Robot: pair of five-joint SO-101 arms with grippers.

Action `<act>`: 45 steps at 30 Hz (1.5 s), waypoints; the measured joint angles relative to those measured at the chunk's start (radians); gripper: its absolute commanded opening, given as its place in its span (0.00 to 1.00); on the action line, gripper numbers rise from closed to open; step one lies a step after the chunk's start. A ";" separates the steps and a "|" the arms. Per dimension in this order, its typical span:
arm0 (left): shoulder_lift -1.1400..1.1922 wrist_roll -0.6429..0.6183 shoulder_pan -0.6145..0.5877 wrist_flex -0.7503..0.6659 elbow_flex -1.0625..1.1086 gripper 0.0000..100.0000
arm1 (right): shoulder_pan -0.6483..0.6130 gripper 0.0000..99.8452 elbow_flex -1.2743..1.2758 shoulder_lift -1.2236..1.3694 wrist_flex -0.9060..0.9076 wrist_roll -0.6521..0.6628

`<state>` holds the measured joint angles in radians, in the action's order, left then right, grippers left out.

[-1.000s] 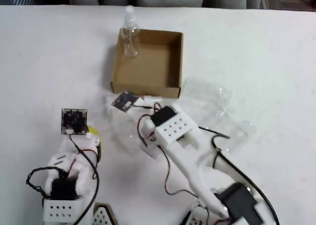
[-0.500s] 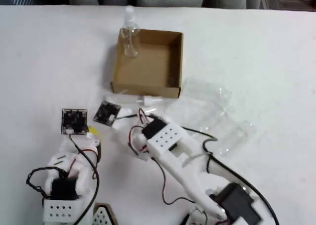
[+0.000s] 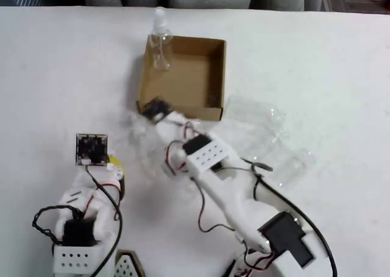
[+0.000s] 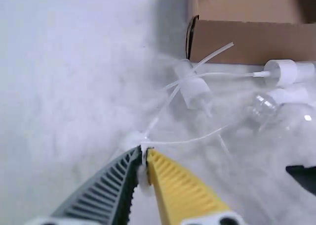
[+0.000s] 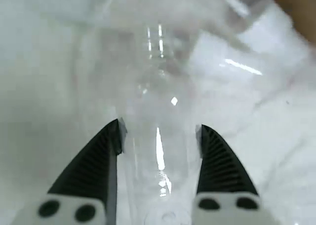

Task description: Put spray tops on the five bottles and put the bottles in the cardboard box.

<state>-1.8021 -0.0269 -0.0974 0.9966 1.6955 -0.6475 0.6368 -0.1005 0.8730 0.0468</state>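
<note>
My L end effector [image 4: 143,153] is clamped on a white spray top [image 4: 134,140], whose thin tube runs off toward the cardboard box [image 4: 247,34]. A loose spray top [image 4: 195,89] lies on the counter [image 4: 64,86] just in front of the box. My R end effector [image 5: 159,131] has its fingers apart w/ a clear bottle [image 5: 158,111] lying between them, near the box's near-left corner. A capped bottle [image 3: 160,42] stands upright in the box's far-left corner
</note>
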 measured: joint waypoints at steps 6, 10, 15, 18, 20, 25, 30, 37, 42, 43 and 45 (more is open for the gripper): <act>0.000 0.000 0.000 0.000 0.000 0.02 | 0.037 0.24 -0.097 0.006 0.155 -0.391; 0.000 0.000 0.000 0.000 0.000 0.02 | 0.046 0.35 -0.100 0.008 0.169 -0.483; 0.000 0.000 0.000 0.000 0.000 0.03 | 0.041 0.43 -0.100 0.008 0.212 -0.437; 0.000 0.000 0.025 0.000 0.000 0.05 | 0.020 0.45 -0.112 0.008 0.249 -0.365; 0.000 -0.031 0.043 0.000 0.000 0.06 | 0.021 0.44 -0.146 0.008 0.285 -0.315; 0.000 -0.135 0.072 0.000 -0.002 0.06 | 0.157 0.28 -0.238 0.008 0.387 -0.244; 0.000 -0.137 0.137 0.005 -0.048 0.06 | 0.318 0.14 -0.265 0.008 0.376 -0.189; 0.049 -0.137 0.219 0.077 -0.218 0.06 | 0.437 0.10 -0.265 0.008 0.259 -0.137; 0.316 -0.137 0.270 0.077 -0.397 0.06 | 0.517 0.09 -0.265 0.012 0.189 -0.137; 0.385 -0.137 0.284 0.077 -0.437 0.06 | 0.526 0.09 -0.265 0.020 0.180 -0.137; 0.539 -0.141 0.318 0.077 -0.523 0.06 | 0.540 0.09 -0.265 0.048 0.155 -0.137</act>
<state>-1.2635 -0.1680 0.2202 1.0733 1.1722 -0.1074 0.3713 -0.0529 1.0280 -0.0898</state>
